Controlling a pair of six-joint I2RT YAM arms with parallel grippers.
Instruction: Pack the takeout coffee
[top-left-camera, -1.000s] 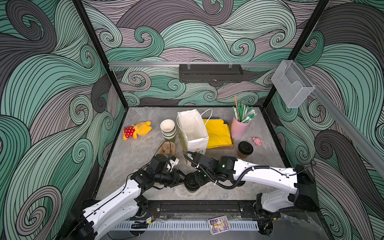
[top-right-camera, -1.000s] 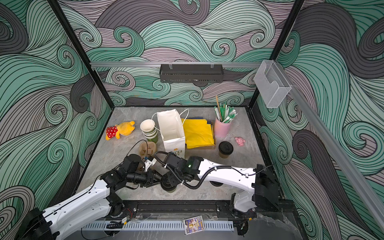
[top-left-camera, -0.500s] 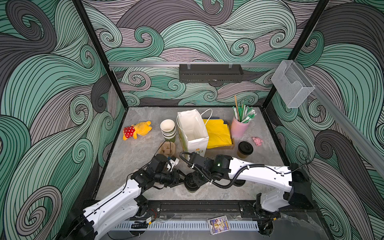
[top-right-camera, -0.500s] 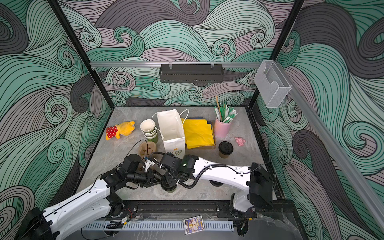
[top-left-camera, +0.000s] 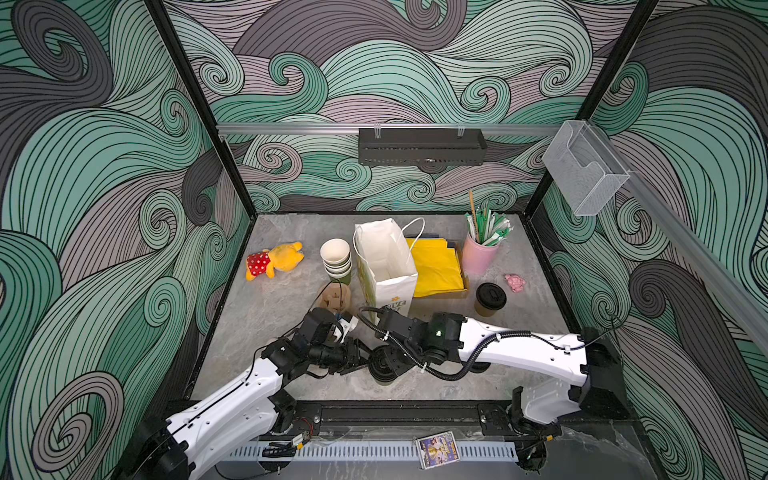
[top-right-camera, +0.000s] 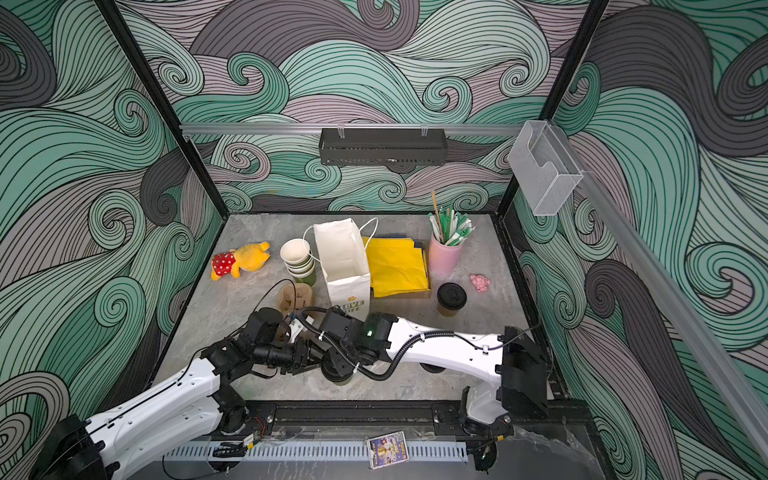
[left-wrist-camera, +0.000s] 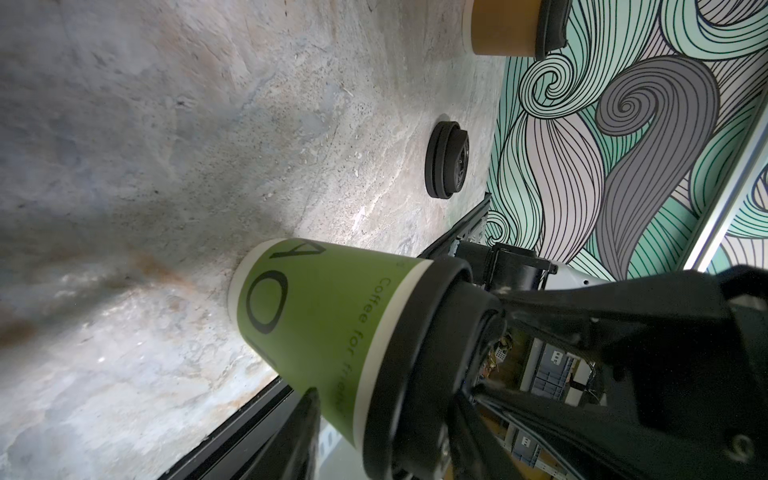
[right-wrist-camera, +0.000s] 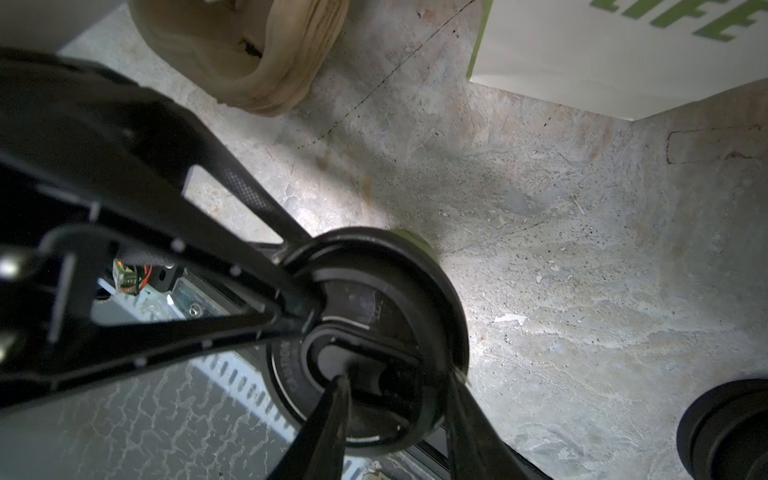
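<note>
Across the enclosure, wave-printed walls (top-left-camera: 374, 83) surround a grey, stone-textured table (top-left-camera: 270, 324). At centre, a white paper bag (top-left-camera: 384, 266) stands open. Right of it sits the tan coffee cup (top-left-camera: 490, 299), upright and black-lidded. Near centre, the left gripper (top-left-camera: 365, 359) clamps the tapered green coffee cup (left-wrist-camera: 316, 316). The right gripper (right-wrist-camera: 397, 376) straddles the rim of its round black lid (right-wrist-camera: 374, 291); whether it grips cannot be determined.

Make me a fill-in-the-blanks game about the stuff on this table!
The white paper bag stands ___ at the top.
The straws stand in a ___ cup.
The brown cup wears a ___ lid.
The front cup has a ___ paper body.
Missing words: open, pink, black, green.
</note>
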